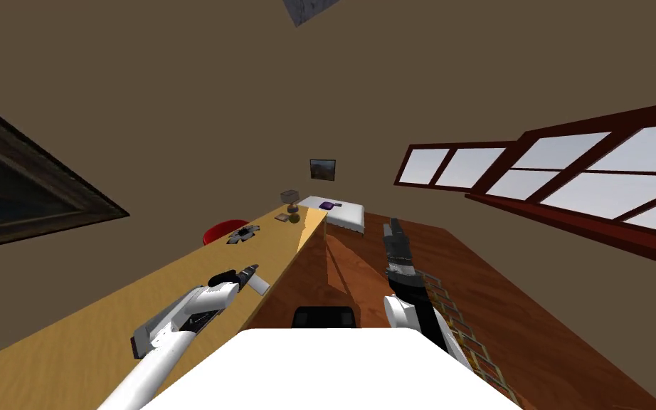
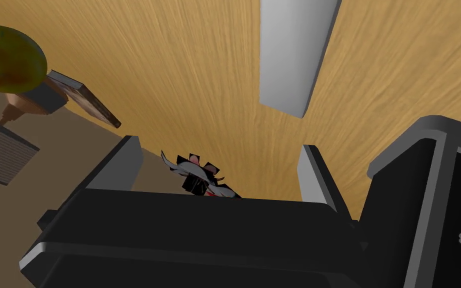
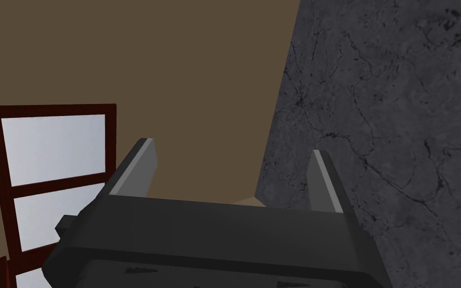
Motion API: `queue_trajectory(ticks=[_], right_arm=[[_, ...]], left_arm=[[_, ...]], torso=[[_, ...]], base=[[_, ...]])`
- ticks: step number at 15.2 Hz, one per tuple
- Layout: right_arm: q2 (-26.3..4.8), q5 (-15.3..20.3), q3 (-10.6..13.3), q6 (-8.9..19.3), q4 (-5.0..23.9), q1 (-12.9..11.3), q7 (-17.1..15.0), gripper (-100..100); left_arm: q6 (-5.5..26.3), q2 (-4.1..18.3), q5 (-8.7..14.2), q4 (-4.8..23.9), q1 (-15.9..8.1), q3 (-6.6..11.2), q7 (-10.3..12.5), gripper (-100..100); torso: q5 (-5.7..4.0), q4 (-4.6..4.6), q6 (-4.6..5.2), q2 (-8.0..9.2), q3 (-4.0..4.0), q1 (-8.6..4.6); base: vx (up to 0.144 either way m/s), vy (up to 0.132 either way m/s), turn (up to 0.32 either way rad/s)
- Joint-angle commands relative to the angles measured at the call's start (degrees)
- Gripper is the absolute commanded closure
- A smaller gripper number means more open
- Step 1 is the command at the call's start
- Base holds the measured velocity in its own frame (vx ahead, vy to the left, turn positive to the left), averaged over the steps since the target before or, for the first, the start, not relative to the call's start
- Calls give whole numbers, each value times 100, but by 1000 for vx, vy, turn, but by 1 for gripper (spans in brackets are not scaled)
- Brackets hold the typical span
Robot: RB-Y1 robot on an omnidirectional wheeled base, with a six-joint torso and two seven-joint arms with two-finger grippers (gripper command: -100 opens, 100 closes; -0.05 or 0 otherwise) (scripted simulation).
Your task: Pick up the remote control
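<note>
Left gripper (image 2: pixel 219 147) spread wide, and the grey remote control (image 2: pixel 294 55) lies flat just beyond its fingertips. Looks light, stiff, a bit slick: pinch across the long sides, mid-length.

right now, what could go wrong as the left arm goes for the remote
1. The grey remote control lies flat on the wooden table, ahead of the open left end effector, not between its fingers; closing now would miss.
2. A dark dial-faced object sits close beside the end effector and could get knocked.
</note>
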Motion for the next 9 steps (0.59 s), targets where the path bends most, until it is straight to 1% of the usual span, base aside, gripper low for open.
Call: queue_trajectory(ticks=[1,2,3,4,5,6,7,8,9], right_arm=[[0,0,0,0,0,0,0,0],[0,0,0,0,0,-1,0,0],[0,0,0,0,0,0,0,0],[0,0,0,0,0,0,0,0],[0,0,0,0,0,-1,0,0],[0,0,0,0,0,0,0,0],[0,0,0,0,0,0,0,0],[0,0,0,0,0,0,0,0],[0,0,0,0,0,0,0,0]], left_arm=[[286,26,200,205,-15,37,-184,-100],[397,26,200,205,-15,37,-184,-100],[397,26,200,205,-15,37,-184,-100],[597,34,352,389,-38,62,-334,-100],[684,34,352,389,-38,62,-334,-100],[818,40,499,564,-59,85,-479,-100],[932,40,499,564,-59,85,-479,-100],[959,40,499,564,-59,85,-479,-100],[1118,45,638,728,-79,107,-618,-100]], torso=[[0,0,0,0,0,0],[0,1,3,2,1,1],[1,0,2,1,1,3],[1,1,0,2,1,2],[1,1,3,0,0,3],[2,0,2,-1,0,5],[2,-1,3,-6,-3,8],[2,-2,2,-10,-6,10],[2,-2,0,-7,-4,5]], base=[[33,52,-146],[41,61,-165],[35,53,-65],[46,61,-167],[48,69,-176],[67,76,-197],[75,78,-164],[44,58,-54],[34,55,-135]])
